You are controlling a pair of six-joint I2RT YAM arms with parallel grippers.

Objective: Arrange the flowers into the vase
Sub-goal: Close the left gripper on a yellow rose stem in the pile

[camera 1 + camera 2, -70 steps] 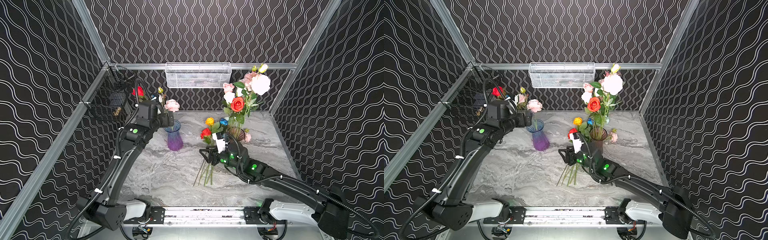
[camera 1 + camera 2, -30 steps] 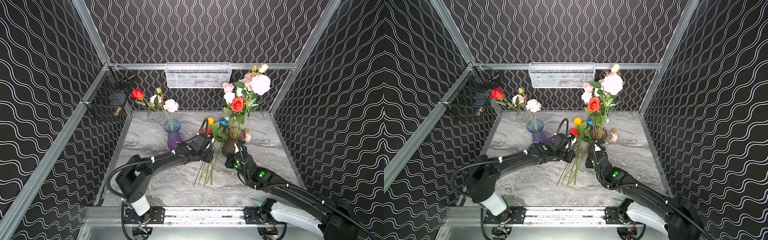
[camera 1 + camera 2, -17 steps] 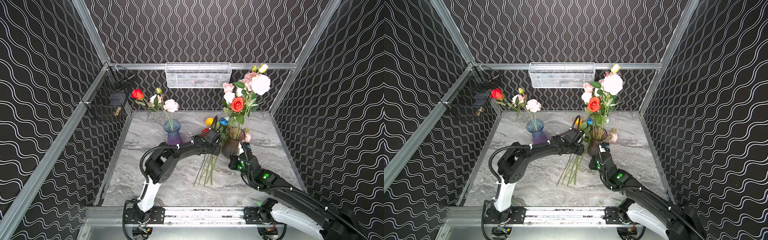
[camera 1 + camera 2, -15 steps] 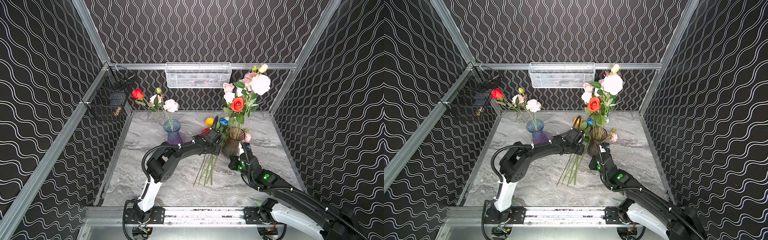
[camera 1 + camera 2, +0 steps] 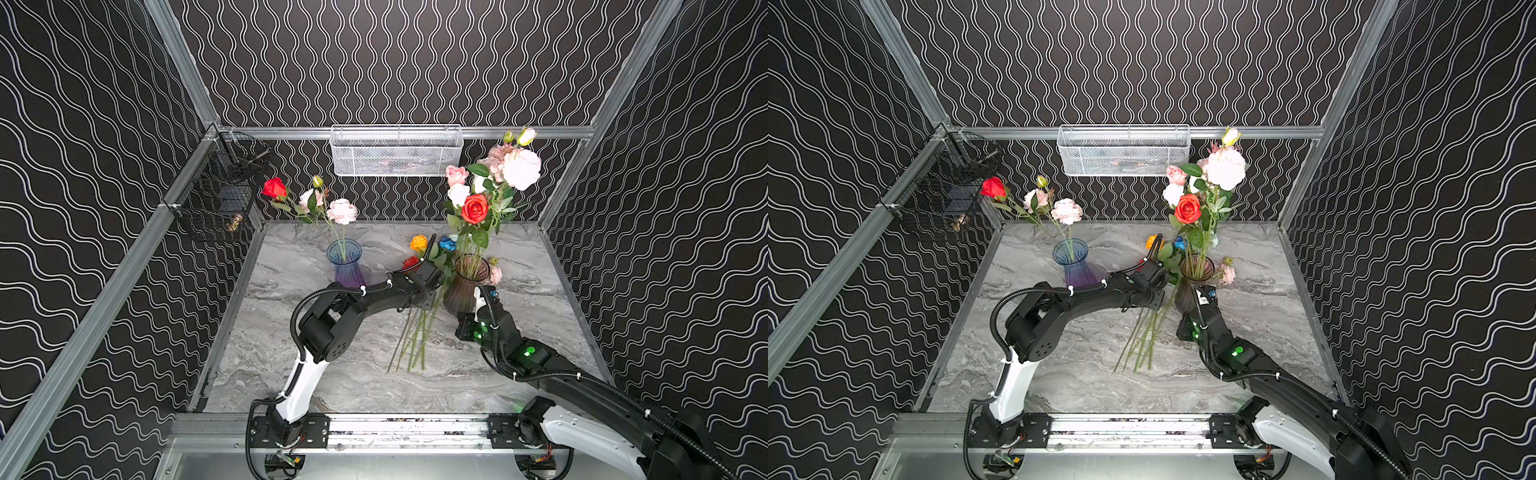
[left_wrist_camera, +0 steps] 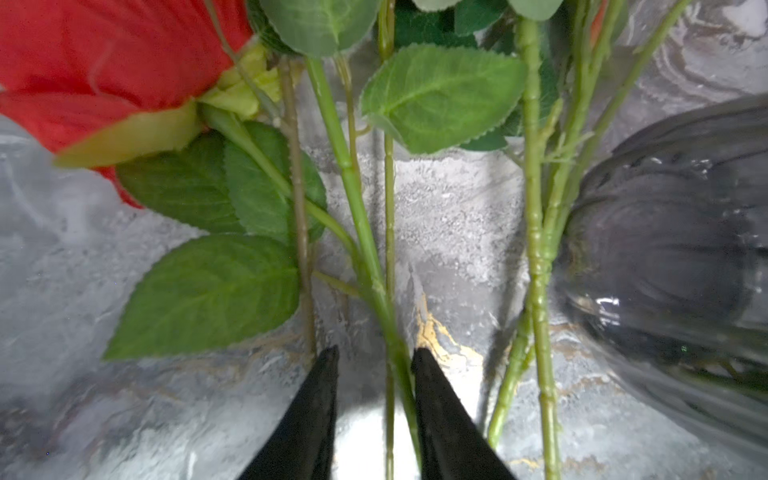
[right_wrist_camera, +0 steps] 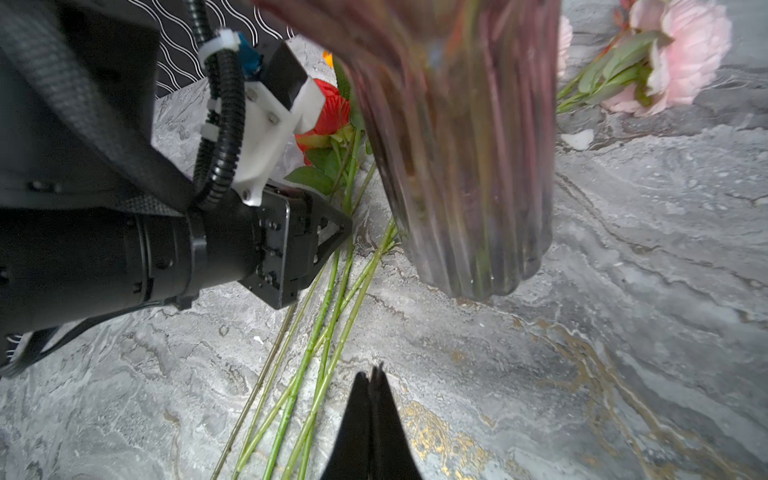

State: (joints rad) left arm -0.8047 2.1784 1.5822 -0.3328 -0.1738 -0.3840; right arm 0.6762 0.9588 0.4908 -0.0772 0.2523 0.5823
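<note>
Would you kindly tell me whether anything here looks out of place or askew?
Yes. A pink peony lies flat on the marble tabletop beside the brown vase, apart from the loose flowers heaped on the vase's other side. Nothing looks spilled or broken.

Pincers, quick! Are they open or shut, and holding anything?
Left pincer: open, a green stem between its jaws, not clamped.
Right pincer: shut, holding nothing.
</note>
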